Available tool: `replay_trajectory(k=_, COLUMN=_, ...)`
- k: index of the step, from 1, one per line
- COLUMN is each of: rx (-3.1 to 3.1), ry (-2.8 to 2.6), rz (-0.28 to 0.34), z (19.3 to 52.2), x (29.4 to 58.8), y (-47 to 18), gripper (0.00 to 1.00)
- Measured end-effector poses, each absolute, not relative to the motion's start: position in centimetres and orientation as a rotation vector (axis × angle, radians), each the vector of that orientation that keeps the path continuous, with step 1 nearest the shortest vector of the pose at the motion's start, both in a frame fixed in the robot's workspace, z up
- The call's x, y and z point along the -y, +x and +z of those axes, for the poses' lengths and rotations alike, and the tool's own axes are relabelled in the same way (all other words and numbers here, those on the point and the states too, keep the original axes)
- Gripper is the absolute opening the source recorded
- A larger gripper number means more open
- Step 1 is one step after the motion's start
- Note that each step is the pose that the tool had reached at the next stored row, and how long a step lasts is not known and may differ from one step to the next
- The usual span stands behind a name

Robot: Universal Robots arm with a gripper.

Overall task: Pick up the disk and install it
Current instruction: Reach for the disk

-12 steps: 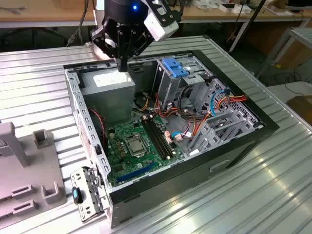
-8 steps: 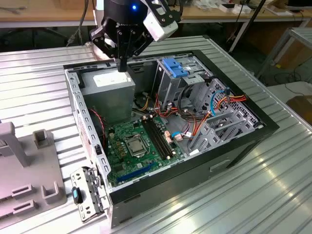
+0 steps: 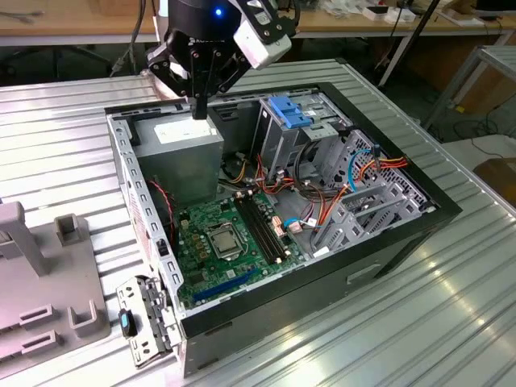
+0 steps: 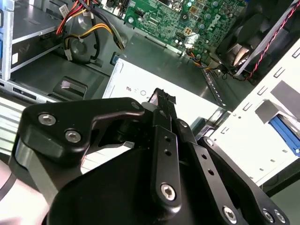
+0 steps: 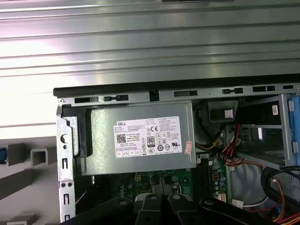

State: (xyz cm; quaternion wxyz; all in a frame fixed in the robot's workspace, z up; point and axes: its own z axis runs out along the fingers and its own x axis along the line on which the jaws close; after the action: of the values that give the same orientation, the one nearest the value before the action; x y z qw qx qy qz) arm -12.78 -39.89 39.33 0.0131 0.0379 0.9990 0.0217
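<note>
On the exterior view's left, a grey fixture (image 3: 48, 274) sits on the bench (image 3: 48, 121). The disk (image 4: 283, 133) looks parked there, its blue rail peeking out beside the open PC case (image 3: 121, 165). The tool (image 3: 199, 111) hangs over the power supply (image 3: 179, 153), fingers together and gripping nothing. A blue bracket (image 3: 289, 111) tops the drive cage further right.

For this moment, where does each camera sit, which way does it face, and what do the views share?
Exterior view: off the arm, raised, looking down slantwise into the open computer case on the ribbed table; the end effector hangs shut above the power supply.
First wrist view: on the wrist, looking straight down onto the power supply; the end effector's black links show.
Second wrist view: on the wrist, looking along the end effector towards the power supply and circuit board.
Shared: all three show the power supply.
</note>
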Motion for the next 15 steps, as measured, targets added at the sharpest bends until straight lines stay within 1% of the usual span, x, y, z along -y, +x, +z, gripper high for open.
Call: replay_trajectory(k=15, rx=-3.113, ry=0.118, rz=0.068, z=39.3, x=39.9, y=-14.3, gripper=0.11)
